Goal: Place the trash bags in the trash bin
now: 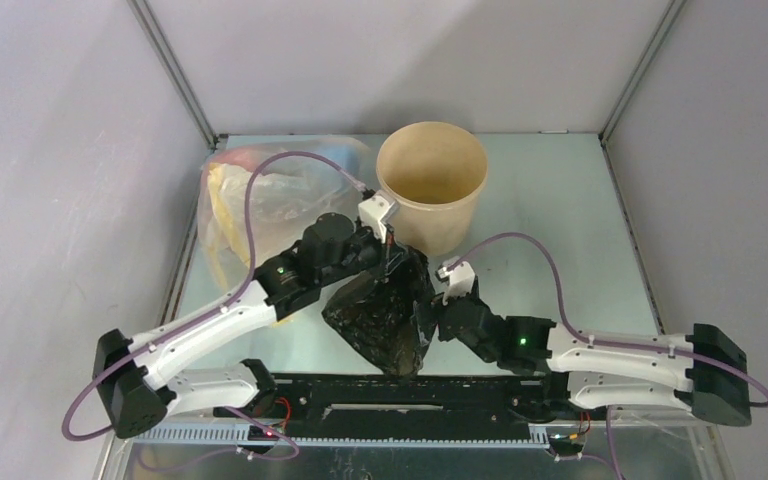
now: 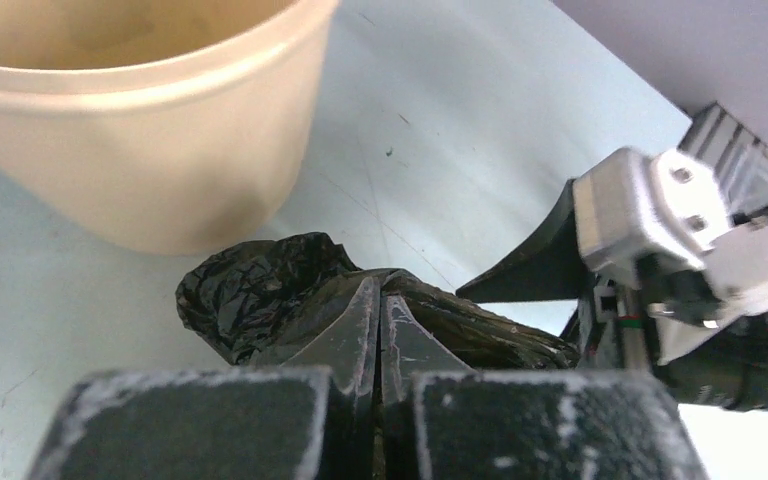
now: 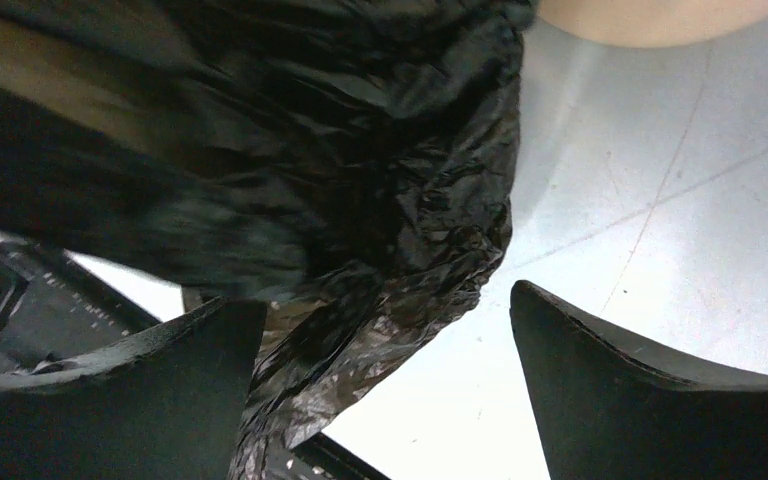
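The black trash bag (image 1: 380,318) hangs crumpled in front of the tan trash bin (image 1: 431,212), which stands upright at the back middle. My left gripper (image 1: 393,262) is shut on the bag's top edge; in the left wrist view the fingertips (image 2: 365,318) meet on black plastic (image 2: 250,295) just below the bin's wall (image 2: 140,160). My right gripper (image 1: 432,312) is open at the bag's right side. In the right wrist view its jaws (image 3: 385,300) stand wide apart, with the bag (image 3: 360,150) hanging against the left finger.
A translucent clear bag (image 1: 260,195) with yellow and red tints lies at the back left, beside the bin. The black rail (image 1: 400,390) with the arm bases runs along the near edge. Grey walls enclose the table.
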Action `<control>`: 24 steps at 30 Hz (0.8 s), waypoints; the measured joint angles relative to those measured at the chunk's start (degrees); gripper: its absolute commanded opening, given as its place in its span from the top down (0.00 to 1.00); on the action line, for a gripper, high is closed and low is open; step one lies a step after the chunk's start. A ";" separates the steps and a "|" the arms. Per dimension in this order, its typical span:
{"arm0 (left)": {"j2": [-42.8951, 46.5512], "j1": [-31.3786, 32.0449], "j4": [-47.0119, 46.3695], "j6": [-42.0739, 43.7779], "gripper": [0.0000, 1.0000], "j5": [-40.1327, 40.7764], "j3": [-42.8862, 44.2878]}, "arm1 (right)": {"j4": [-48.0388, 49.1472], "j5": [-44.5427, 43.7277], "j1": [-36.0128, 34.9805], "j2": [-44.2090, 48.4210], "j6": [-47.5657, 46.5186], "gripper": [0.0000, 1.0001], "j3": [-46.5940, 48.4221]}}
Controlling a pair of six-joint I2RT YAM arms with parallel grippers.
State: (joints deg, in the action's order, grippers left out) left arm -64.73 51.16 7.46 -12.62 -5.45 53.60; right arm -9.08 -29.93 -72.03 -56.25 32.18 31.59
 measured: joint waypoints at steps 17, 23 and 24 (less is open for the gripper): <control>11.93 -7.04 13.53 -1.77 1.00 15.50 5.42 | -11.56 -8.13 0.98 12.48 9.86 0.60 -8.31; 12.17 -7.85 15.93 -1.49 1.00 14.91 5.44 | -13.31 -6.40 3.76 21.62 6.97 0.37 -10.56; 12.13 -7.85 15.98 -1.44 1.00 14.12 5.44 | -12.81 -5.55 3.87 22.25 5.70 0.33 -10.64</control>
State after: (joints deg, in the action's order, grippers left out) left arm -52.60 43.31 23.44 -14.06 8.67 59.05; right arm -21.89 -35.48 -68.16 -34.00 37.89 20.95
